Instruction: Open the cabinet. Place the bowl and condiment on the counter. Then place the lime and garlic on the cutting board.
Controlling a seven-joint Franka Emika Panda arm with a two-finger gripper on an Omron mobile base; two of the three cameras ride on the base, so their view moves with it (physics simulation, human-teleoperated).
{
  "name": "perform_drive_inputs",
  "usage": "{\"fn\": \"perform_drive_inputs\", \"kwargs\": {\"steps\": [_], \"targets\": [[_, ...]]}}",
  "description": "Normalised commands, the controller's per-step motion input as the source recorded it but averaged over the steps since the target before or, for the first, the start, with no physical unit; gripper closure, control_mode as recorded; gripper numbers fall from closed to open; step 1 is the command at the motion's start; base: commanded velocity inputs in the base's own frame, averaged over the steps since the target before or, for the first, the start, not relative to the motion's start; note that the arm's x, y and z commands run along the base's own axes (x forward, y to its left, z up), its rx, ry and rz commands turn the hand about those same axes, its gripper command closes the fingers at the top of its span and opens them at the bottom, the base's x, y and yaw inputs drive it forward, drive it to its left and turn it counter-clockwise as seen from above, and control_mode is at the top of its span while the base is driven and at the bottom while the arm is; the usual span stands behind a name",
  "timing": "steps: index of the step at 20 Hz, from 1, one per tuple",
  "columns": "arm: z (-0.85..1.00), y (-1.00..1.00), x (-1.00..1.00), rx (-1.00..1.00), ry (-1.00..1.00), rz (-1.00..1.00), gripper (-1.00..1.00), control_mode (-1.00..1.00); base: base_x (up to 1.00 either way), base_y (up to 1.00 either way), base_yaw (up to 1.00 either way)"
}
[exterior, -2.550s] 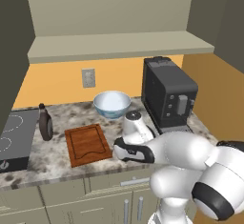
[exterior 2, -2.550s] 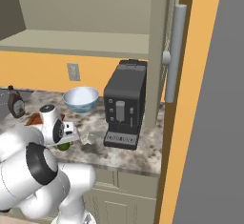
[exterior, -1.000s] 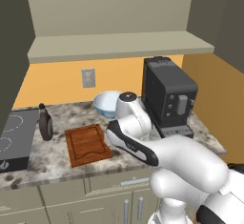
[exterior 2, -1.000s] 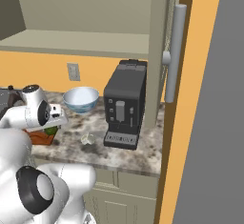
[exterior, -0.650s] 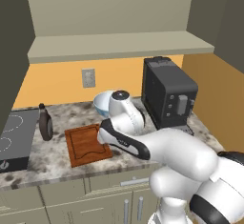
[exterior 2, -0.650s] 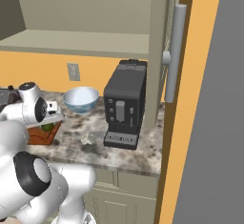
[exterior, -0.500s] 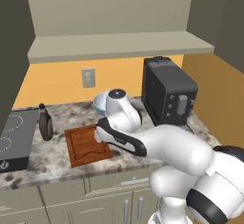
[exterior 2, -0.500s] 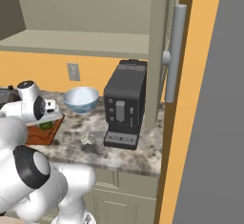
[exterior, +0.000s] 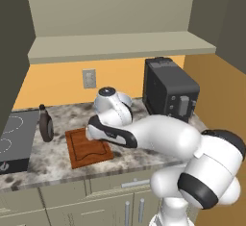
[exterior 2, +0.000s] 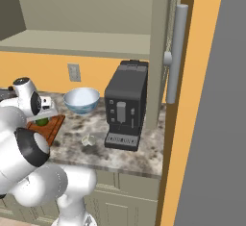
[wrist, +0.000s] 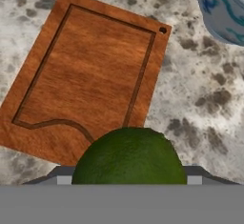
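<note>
- Speckled bench (wrist: 200, 99) in a rendered kitchen.
- Lime-to-board step: tool (wrist: 127, 182), jaws wide, grips the lime (wrist: 128, 158) above the cutting board (wrist: 90, 75), centre frame.
- Next, I judge: lower, release.

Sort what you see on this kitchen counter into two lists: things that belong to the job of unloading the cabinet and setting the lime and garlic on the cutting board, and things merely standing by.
Job: lime, cutting board, bowl, condiment, garlic, counter, cabinet.

Standing by: coffee machine, stovetop, wall socket.
</note>
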Motion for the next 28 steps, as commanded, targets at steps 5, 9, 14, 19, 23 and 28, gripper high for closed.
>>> {"fn": "perform_drive_inputs", "kwargs": {"steps": [5, 9, 14, 19, 23, 28], "targets": [[0.0, 0.28, 0.21, 0.0, 0.0, 0.01, 1.0, -1.0, 0.0, 0.0, 0.0], [0.0, 0.18, 0.15, 0.0, 0.0, 0.06, 1.0, -1.0, 0.0, 0.0, 0.0], [0.0, 0.19, 0.11, 0.0, -0.04, 0.09, 1.0, -1.0, 0.0, 0.0, 0.0], [0.0, 0.2, 0.1, 0.0, -0.03, 0.09, 1.0, -1.0, 0.0, 0.0, 0.0], [-0.14, 0.12, 0.04, 0.0, -0.03, 0.1, 1.0, -1.0, 0.0, 0.0, 0.0], [-0.12, 0.11, 0.06, 0.0, 0.0, 0.1, 1.0, -1.0, 0.0, 0.0, 0.0]]}}
